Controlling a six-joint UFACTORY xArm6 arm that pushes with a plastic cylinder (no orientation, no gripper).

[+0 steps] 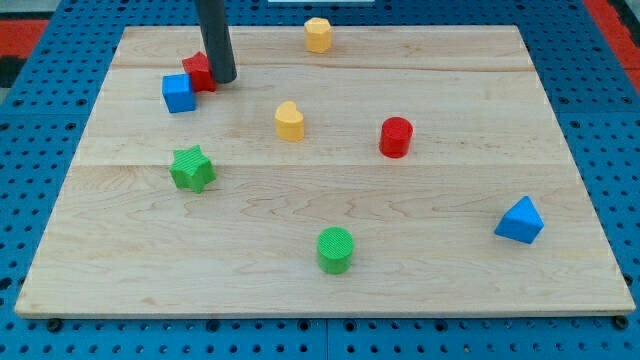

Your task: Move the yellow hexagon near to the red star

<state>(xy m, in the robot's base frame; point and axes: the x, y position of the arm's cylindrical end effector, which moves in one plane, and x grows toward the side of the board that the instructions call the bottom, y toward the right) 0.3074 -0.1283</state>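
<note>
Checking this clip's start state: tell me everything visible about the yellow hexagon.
The yellow hexagon is a small, matte yellow six-sided block, standing upright near the wooden board's top edge, slightly left of centre. Nothing touches it. My tip sits well to its left, against the red star.

My tip (pixel 223 78) touches the red star block (pixel 198 71), the blue cube (pixel 178 93) just beside. Bare wooden counter (pixel 450 80) lies between them and the yellow hexagon block (pixel 318 34) at the far edge.
</note>
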